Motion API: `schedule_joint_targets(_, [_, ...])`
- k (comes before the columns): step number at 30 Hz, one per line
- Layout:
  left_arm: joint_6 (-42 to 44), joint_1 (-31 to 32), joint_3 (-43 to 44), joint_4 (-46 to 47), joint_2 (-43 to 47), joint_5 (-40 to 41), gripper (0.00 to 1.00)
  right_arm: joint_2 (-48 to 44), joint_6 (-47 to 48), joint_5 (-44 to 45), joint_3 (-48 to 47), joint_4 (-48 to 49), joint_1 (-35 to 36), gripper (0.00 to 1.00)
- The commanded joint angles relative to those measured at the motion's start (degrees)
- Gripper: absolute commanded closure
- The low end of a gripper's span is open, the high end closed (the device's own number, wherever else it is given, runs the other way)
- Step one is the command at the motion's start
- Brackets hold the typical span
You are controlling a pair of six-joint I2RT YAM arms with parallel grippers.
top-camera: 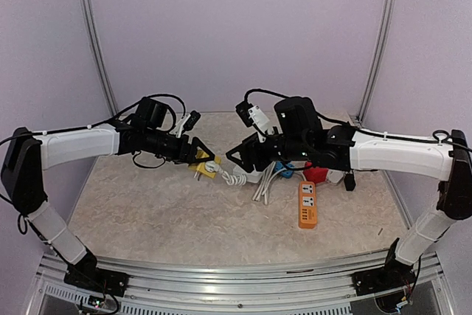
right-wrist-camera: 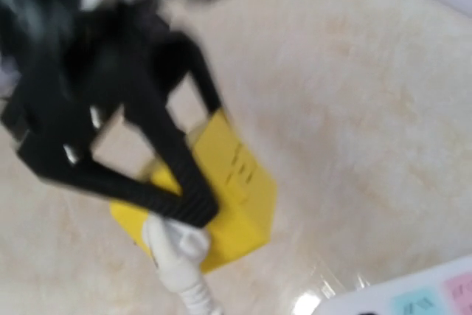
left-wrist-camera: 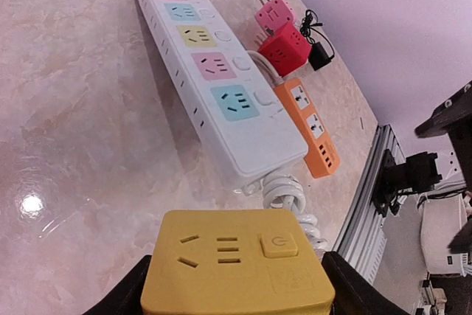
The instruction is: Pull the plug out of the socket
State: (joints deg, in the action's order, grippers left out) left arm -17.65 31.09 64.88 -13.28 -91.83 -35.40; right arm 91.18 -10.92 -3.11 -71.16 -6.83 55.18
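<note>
The yellow socket cube sits between the fingers of my left gripper, which is shut on it. Its top slots are empty. In the top view the socket is held well above the table by the left gripper. The white plug rests against the socket at one corner, and its coiled cord trails off. I cannot tell if its pins are seated. My right gripper hovers just right of the plug, fingers apart, holding nothing. Its own fingers do not show in the blurred right wrist view.
A long white power strip lies behind the socket, with an orange strip, a red cube, a pink cube and a black adapter beyond it. The orange strip lies under my right arm.
</note>
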Motion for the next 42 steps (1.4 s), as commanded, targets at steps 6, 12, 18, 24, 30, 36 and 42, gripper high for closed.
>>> schedule_joint_targets(6, [9.1, 1.2, -1.6, 2.9, 9.5, 5.8, 0.86, -4.4, -7.7, -3.2, 5.5, 10.8, -1.8, 0.21])
schedule_joint_targets(12, [22.2, 5.2, -1.0, 6.0, 15.9, 9.6, 0.86, -4.2, -9.0, -10.9, 7.5, 16.7, -2.7, 0.19])
schedule_joint_targets(18, [27.3, 5.9, 2.1, 5.1, 16.6, 5.4, 0.86, -4.0, 2.2, -21.8, 6.8, 13.9, -3.7, 0.16])
schedule_joint_targets(24, [26.1, 5.8, 2.4, 7.5, 15.9, 1.0, 0.86, 0.0, 6.8, -27.6, 1.7, 7.7, -4.2, 0.18])
schedule_joint_targets(30, [23.2, 5.8, 2.8, 8.0, 15.2, -3.6, 0.87, 2.3, 5.9, -25.1, 2.6, 11.1, -4.1, 0.21])
schedule_joint_targets(36, [21.3, 5.6, 3.1, 9.0, 13.5, -5.8, 0.87, 5.4, 7.6, -25.4, -1.4, 9.3, -3.2, 0.33])
schedule_joint_targets(42, [21.6, 3.9, 2.1, 8.7, 12.7, -4.6, 0.89, 4.7, 7.1, -22.9, -0.7, 9.6, -2.2, 0.87])
